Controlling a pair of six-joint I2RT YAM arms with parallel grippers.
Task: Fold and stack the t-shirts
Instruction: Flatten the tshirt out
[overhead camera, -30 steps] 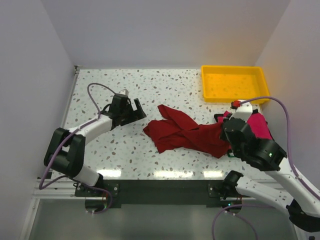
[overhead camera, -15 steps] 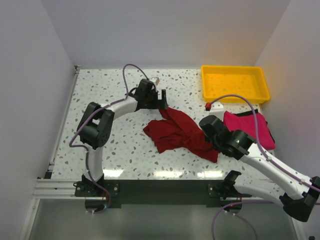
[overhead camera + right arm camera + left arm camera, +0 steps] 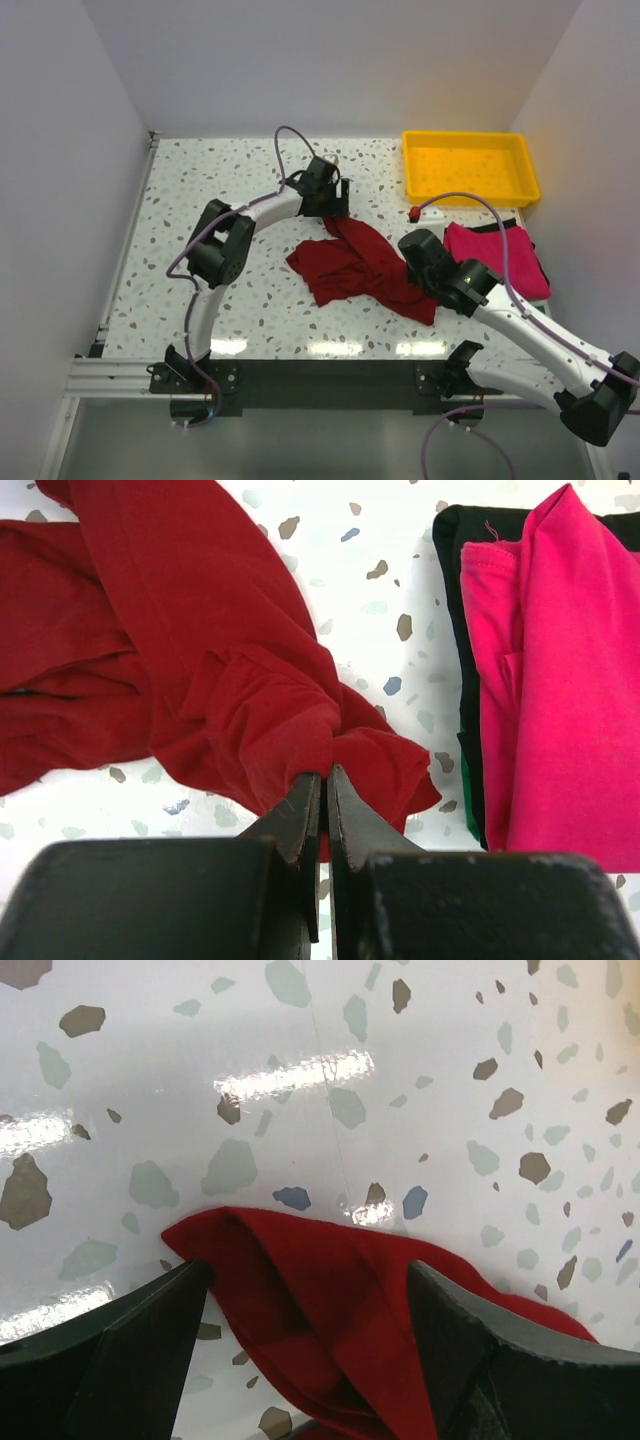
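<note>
Nearest the arm bases, the right gripper (image 3: 323, 775) has its jaws pressed together on a bunched fold at the near right edge of the dark red shirt (image 3: 355, 265). The cloth puckers into the pinch, so the grip looks firm.

The red shirt lies crumpled in the middle of the table (image 3: 220, 290), twisted into overlapping ridges and not spread flat.

To its right, apart from it, is a folded pile. The pink shirt (image 3: 560, 680) is on top, over a black shirt (image 3: 450, 540), with a thin green edge (image 3: 468, 815) showing at the bottom.

Further back, the left gripper (image 3: 308, 1270) has its jaws wide apart, one on each side of the shirt's far pointed corner. It holds nothing. I cannot tell whether the fingers touch the cloth.

Furthest back, at the right, is the yellow tray (image 3: 470, 135).

Handling, as I judge it:
- The cloth is light, limp and thin, and will sag and drag on the table instead of keeping a shape.
- It is not fragile. The hazard is pinching several layers at once.
- Best holds are single-layer corners or hem edges, two well apart, so tension opens the twist.
- The far corner between the left jaws looks like a good second hold.
</note>
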